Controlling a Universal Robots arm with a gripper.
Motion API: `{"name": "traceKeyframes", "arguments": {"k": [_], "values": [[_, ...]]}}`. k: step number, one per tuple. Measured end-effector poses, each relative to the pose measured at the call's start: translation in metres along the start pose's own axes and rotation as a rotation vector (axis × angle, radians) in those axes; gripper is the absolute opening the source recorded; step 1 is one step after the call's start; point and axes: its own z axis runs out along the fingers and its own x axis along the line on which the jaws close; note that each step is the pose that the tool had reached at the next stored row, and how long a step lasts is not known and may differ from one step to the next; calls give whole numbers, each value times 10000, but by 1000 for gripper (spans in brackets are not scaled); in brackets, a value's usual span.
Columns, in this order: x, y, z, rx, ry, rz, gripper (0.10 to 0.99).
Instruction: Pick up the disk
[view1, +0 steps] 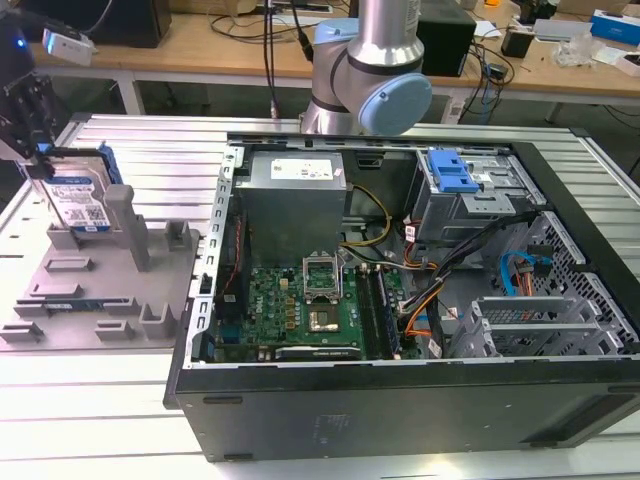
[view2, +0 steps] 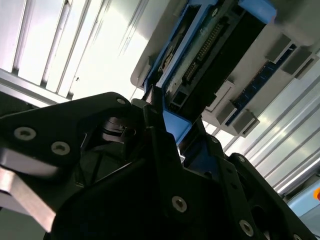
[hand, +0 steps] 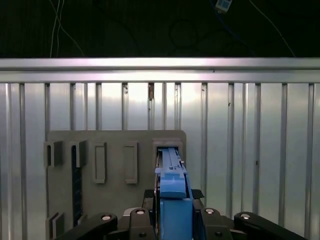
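The disk (view1: 78, 198) stands on edge at the far end of the grey holder tray (view1: 90, 300), on the exterior view's left. It is silver with a white-and-blue label and blue side rails. My gripper (view1: 40, 160) comes down over its upper edge, with a finger pressed against each flat side. In the first wrist view the disk's blue rail (hand: 173, 200) runs between the fingers of my gripper (hand: 173, 196) down to the tray's slot (hand: 169, 150). The second wrist view shows the disk's connector end (view2: 210, 45) beyond the gripper (view2: 167, 122). I cannot tell whether the disk still rests in the slot.
An open computer case (view1: 420, 260) fills the middle and the exterior view's right, with a motherboard, cables and a blue drive-bay bracket (view1: 452, 172). The arm's base (view1: 370, 70) rises behind it. Grey posts (view1: 125, 215) stand on the tray near the disk. A ribbed metal table (hand: 260, 150) lies under everything.
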Motion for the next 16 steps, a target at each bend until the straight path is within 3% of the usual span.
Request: {"name": "traceKeyframes", "arguments": {"k": [4,16], "values": [[11,-17,-290,0,0,0,365],[34,-56,-883,0,-5,-7,365]]}}
